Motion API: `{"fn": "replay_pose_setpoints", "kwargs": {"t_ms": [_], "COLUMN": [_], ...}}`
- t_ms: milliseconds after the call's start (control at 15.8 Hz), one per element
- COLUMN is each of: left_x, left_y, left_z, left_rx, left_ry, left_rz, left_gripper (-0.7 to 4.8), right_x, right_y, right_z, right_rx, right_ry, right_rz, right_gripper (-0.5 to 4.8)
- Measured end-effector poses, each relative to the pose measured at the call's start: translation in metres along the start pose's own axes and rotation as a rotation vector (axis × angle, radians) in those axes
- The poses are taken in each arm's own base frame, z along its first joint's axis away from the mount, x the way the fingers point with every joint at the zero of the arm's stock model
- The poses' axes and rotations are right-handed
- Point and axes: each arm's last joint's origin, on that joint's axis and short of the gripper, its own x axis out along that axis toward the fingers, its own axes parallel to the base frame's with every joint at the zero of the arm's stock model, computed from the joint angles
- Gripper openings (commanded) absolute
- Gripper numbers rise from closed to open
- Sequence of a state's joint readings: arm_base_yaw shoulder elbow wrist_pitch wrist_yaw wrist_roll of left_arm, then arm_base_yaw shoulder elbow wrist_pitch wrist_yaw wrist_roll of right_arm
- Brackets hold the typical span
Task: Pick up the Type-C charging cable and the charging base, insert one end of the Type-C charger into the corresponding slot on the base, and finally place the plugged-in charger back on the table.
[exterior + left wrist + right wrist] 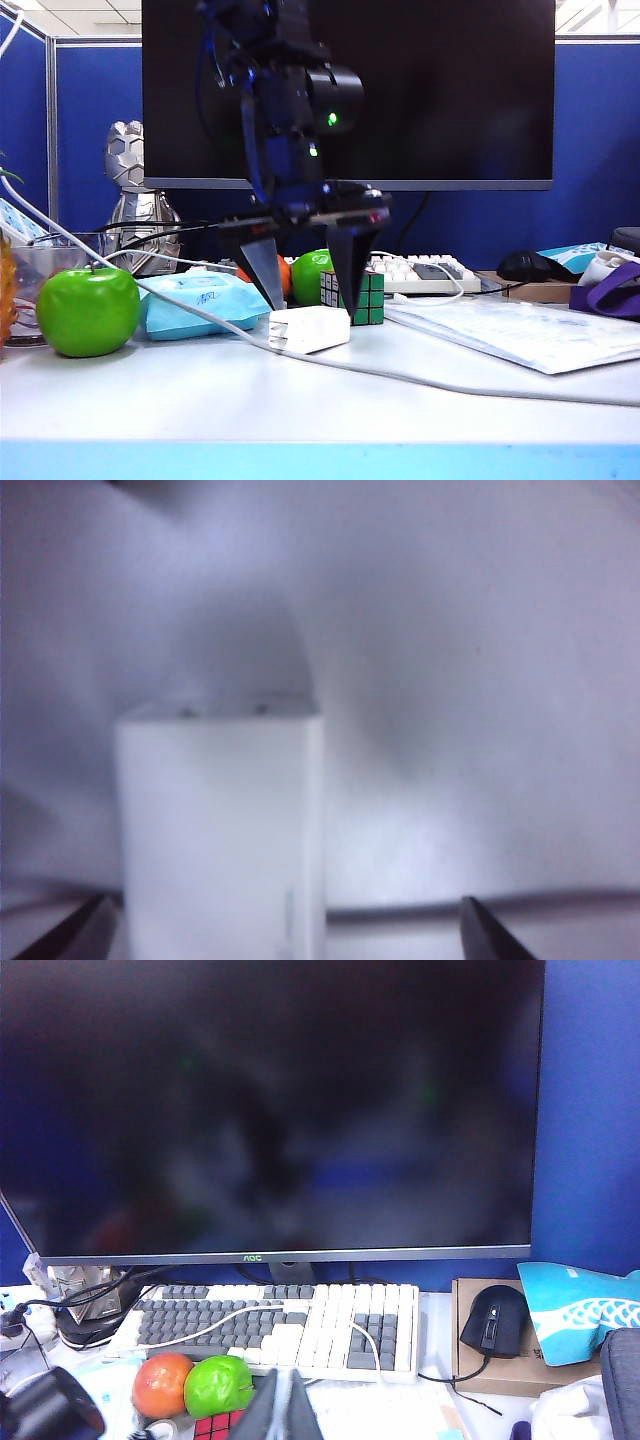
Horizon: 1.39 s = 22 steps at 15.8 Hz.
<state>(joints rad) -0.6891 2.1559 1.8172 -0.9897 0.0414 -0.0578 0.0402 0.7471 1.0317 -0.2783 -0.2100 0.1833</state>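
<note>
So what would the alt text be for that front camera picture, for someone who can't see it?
The left gripper hangs open, fingers straddling the charging base on the table. A green apple, tissue pack and Rubik's cube sit nearby, before a dark monitor.

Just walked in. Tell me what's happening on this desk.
The left gripper hangs open over the charging base, one finger on each side of it; the base lies on the table, not yet gripped. The right gripper is shut, holds nothing, and sits back facing the monitor and keyboard. Nothing is plugged into the base as far as these views show.
</note>
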Motion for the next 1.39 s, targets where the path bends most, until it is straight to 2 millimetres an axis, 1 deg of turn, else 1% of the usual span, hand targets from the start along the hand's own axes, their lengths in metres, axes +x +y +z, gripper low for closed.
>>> {"fn": "replay_pose_setpoints", "kwargs": {"t_ms": [63,127,380,507,570,633,697,823,950,1013,1077,1140,1203,1267,1393], "left_x": [0.01,0.016,0.028,0.029,0.03,0.03,0.031,0.031,0.029,0.026,0.014,-0.008,-0.038,-0.098,-0.15], "left_y": [0.0,0.001,0.001,0.001,0.001,0.001,0.002,0.002,0.001,0.0,-0.003,-0.005,-0.006,-0.011,-0.014], "left_z": [0.001,0.001,0.001,0.002,0.003,0.003,0.003,0.003,0.003,0.001,0.0,0.0,0.002,0.003,-0.003], "left_rx": [0.0,-0.001,-0.001,-0.001,0.0,0.006,0.031,0.084,0.132,0.142,0.148,0.154,0.163,0.196,0.236], "left_ry": [0.011,0.023,0.047,0.036,0.029,0.029,0.033,0.033,0.037,0.042,0.03,-0.028,-0.119,-0.317,-0.484], "left_rz": [0.0,0.001,0.004,0.011,0.02,0.022,0.041,0.041,0.002,-0.048,-0.087,-0.116,-0.141,-0.198,-0.267], "left_gripper": [4.65,4.65,4.65,4.63,3.94,1.26,0.0,-0.07,-0.07,-0.06,-0.06,-0.06,-0.06,-0.06,-0.06], "right_x": [0.0,0.0,0.0,0.0,0.0,0.0,0.0,0.0,0.0,0.0,0.0,0.0,0.001,0.005,0.005], "right_y": [0.0,0.0,0.0,0.0,0.0,0.0,0.0,-0.001,-0.001,-0.001,-0.001,-0.001,-0.001,-0.002,-0.001], "right_z": [0.0,-0.001,-0.003,-0.003,-0.003,-0.003,-0.003,-0.003,-0.003,-0.003,-0.003,-0.003,-0.003,-0.005,-0.005], "right_rx": [0.0,0.001,0.006,0.006,0.006,0.006,0.006,0.006,0.006,0.006,0.006,0.006,0.007,0.009,0.01], "right_ry": [0.001,0.006,0.028,0.028,0.028,0.028,0.028,0.027,0.027,0.027,0.027,0.028,0.031,0.043,0.05], "right_rz": [0.0,-0.001,-0.005,-0.005,-0.005,-0.005,-0.005,-0.005,-0.005,-0.005,-0.005,-0.006,-0.006,-0.007,0.021], "right_gripper": [-0.01,-0.01,-0.01,-0.01,-0.01,-0.01,-0.01,-0.01,-0.01,-0.01,-0.01,-0.01,-0.01,-0.01,-0.01]}}
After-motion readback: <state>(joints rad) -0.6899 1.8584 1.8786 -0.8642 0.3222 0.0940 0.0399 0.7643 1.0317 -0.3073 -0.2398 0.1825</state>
